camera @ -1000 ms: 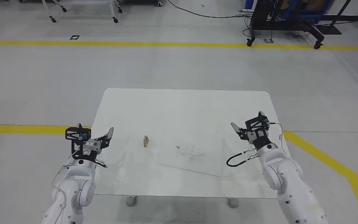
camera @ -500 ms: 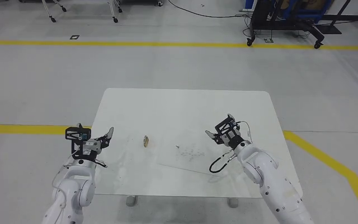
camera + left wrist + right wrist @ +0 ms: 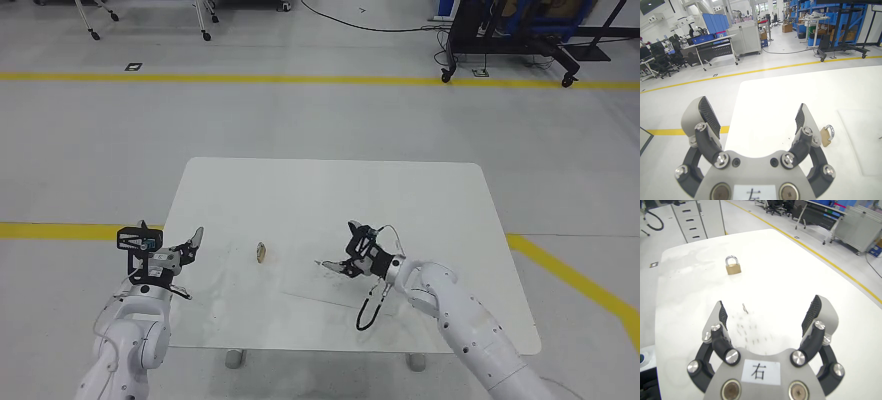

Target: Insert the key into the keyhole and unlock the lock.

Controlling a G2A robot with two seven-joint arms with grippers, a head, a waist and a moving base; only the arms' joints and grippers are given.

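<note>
The right gripper hovers low over mid-table, its ribbed black pads spread wide and holding nothing. The thin metal key lies flat just ahead of its fingertips. Farther on rests the brass padlock with its steel shackle. The left gripper hangs at the table's left edge, equally wide and empty. The table is white, on a grey floor with yellow lines.

White table, lock lying left of centre, right gripper spread wide just beside tiny key, left gripper spread at table's left edge
</note>
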